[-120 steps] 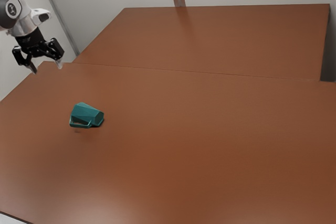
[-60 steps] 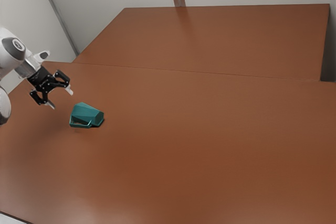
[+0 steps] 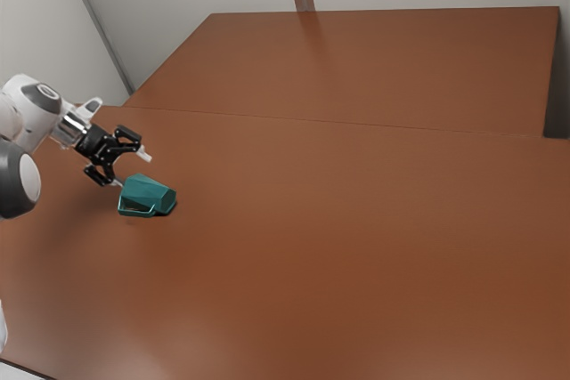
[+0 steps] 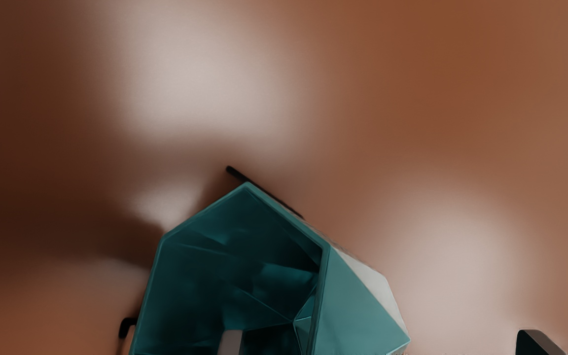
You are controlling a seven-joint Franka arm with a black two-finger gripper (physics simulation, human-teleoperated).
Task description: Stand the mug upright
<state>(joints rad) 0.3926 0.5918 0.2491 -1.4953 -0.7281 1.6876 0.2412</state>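
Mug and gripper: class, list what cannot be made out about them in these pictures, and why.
- Part of the mug: cut off by the wrist view's bottom edge.
- The mug's side against the table: hidden by its own body, exterior view.
- Whether the gripper touches the mug: too small to tell, exterior view.

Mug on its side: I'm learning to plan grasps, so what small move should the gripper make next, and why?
Probably ease the open gripper slightly forward toward the mug before closing. The mug lies on its side; in the wrist view one fingertip overlaps its open mouth and the other shows outside it, so a side wall could come between them.
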